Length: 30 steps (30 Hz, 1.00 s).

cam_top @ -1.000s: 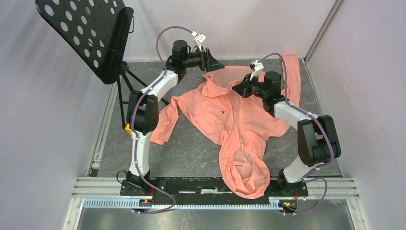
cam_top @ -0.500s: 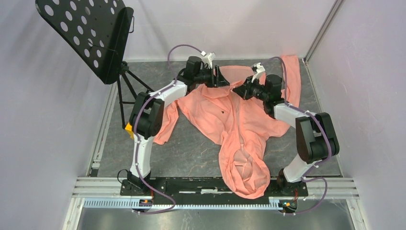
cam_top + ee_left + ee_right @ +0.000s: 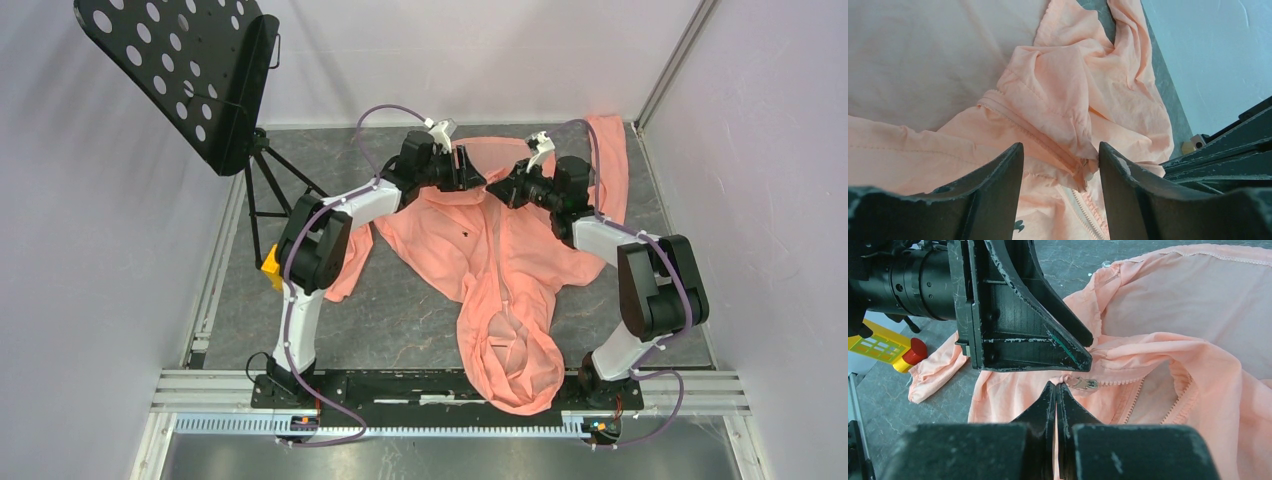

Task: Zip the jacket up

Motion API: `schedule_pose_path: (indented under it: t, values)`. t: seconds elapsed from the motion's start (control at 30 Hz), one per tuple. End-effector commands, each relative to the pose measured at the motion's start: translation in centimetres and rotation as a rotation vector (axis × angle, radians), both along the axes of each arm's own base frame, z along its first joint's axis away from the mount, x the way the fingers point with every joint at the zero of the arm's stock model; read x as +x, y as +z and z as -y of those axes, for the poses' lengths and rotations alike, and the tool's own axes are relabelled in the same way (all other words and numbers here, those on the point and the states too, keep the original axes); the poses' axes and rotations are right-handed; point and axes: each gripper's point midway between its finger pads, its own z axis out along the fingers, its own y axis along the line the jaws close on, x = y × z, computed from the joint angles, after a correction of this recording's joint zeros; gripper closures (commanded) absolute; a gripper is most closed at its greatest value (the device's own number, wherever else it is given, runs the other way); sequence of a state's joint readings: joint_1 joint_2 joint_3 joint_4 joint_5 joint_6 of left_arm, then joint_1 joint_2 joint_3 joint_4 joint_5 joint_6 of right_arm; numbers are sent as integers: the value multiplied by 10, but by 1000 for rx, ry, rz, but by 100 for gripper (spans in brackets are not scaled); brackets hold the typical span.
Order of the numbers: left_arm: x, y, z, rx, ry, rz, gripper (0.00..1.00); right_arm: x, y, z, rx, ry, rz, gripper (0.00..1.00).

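Open left gripper [image 3: 1060, 147] straddling jacket [image 3: 470, 250] hem; right gripper [image 3: 1055, 387] pinched shut on hem beside zipper pull [image 3: 1082, 383]; hood [image 3: 512, 365] overhangs near table [image 3: 400, 300] edge; chest mark [image 3: 465, 232] illegible

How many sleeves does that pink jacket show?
2. One sleeve lies partly under the left arm; the other sleeve stretches toward the far right corner, beyond the right arm.

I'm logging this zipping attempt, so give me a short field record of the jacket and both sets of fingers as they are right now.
jacket: salmon-pink, spread on the table, hood at the near edge
zipper: open at the hem end
left gripper: open, fingers either side of the zipper's end
right gripper: shut, apparently pinching the hem beside the zipper pull
background: black music stand, far left
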<state>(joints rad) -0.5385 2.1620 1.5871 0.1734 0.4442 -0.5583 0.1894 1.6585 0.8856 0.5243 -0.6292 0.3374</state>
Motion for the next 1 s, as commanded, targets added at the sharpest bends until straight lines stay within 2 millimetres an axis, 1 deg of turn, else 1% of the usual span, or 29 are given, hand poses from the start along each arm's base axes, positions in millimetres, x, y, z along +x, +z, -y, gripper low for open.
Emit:
schedule_pose_path:
  t: [0.0, 0.07, 0.13, 0.23, 0.4, 0.5, 0.57, 0.67, 0.73, 0.8, 0.87, 0.97]
  values:
    - [4, 48, -1, -36, 43, 108, 30, 1, 12, -2, 21, 15, 53, 100]
    - [1, 52, 2, -50, 31, 110, 28, 2, 12, -2, 21, 15, 51, 100]
    - [2, 55, 3, -65, 40, 99, 29, 1, 12, -2, 22, 19, 51, 100]
    - [0, 54, 6, -75, 38, 82, 34, 0, 13, -2, 22, 17, 54, 100]
    - [-2, 51, 11, -65, 23, 75, 40, 1, 12, -3, 23, 16, 50, 100]
    - [-3, 49, 13, -57, 20, 80, 41, 2, 10, -3, 24, 16, 43, 100]
    - [-5, 49, 15, -51, 14, 84, 38, 2, 9, -4, 26, 17, 39, 100]
    - [-7, 47, 17, -36, 13, 92, 38, 2, 9, -3, 27, 16, 40, 100]
    - [-5, 43, 16, -11, 22, 93, 40, 2, 10, -4, 27, 17, 41, 100]
    - [-4, 40, 14, 1, 29, 95, 48, 2, 10, -3, 27, 15, 41, 100]
    - [-3, 38, 13, 12, 34, 96, 54, 2, 10, -3, 27, 15, 41, 100]
    - [-3, 38, 13, 25, 24, 100, 58, 3, 9, -3, 27, 14, 41, 100]
